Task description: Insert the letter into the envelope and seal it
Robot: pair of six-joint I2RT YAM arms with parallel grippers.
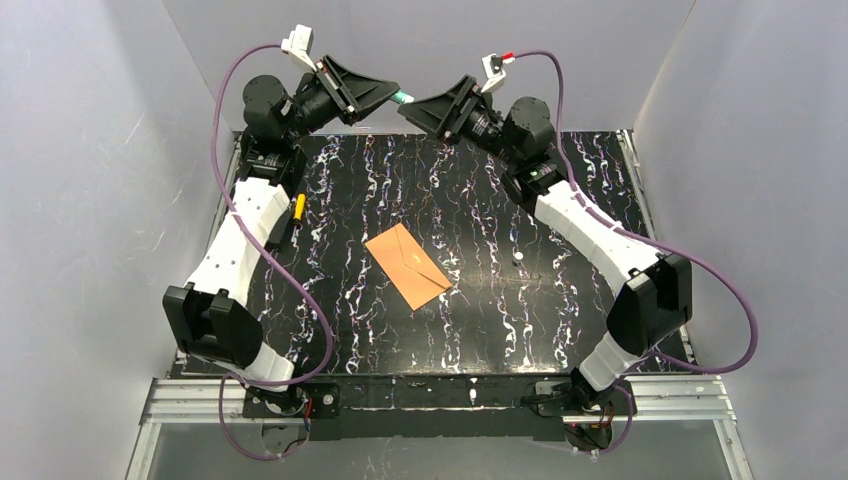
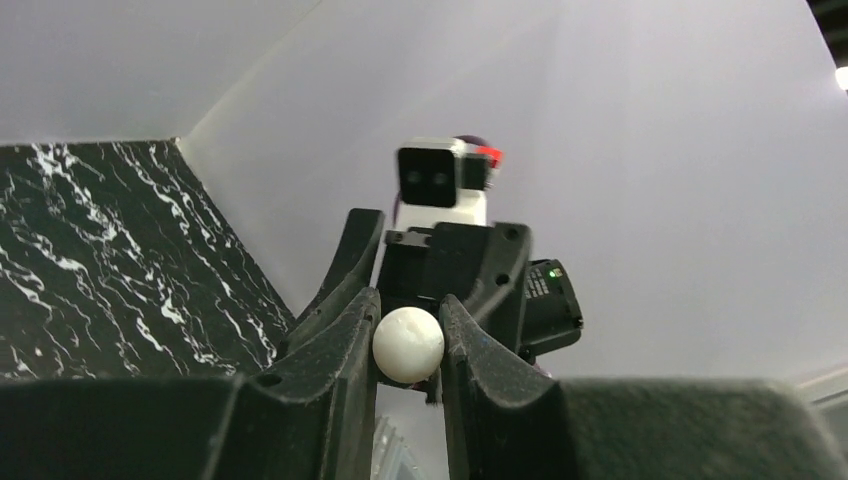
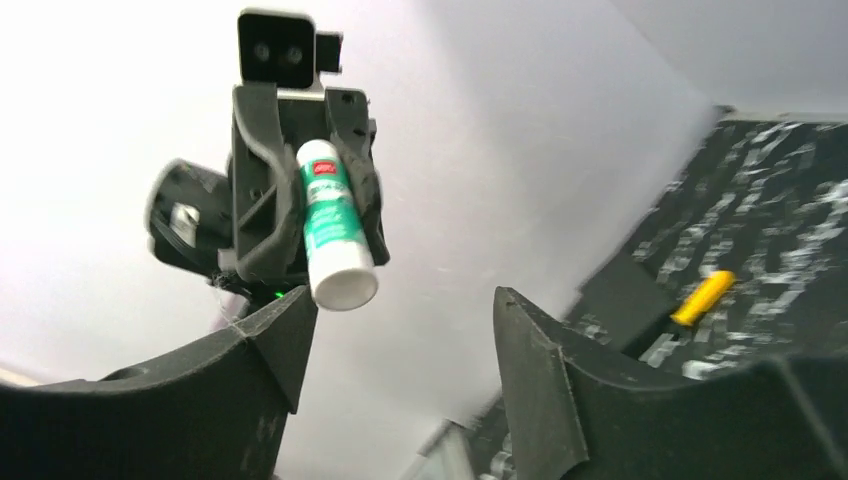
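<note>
The left gripper (image 2: 408, 300) pinches a glue stick (image 3: 333, 225) by its body. The right gripper (image 3: 400, 310), just opposite the stick's end, stands spread and empty. Well below both, the envelope (image 1: 407, 266) lies flat; the letter is not visible, probably inside. Sealing seems in hand: next, close the right gripper on the stick's free end.

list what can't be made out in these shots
- letter: in no view; the top view shows the envelope only from outside, so contents and seal unknown.
- glue stick: label blurred in the right wrist view; in the left wrist view the left gripper hides all but its end.
- yellow object: blurred in the right wrist view, tiny in the top view.
</note>
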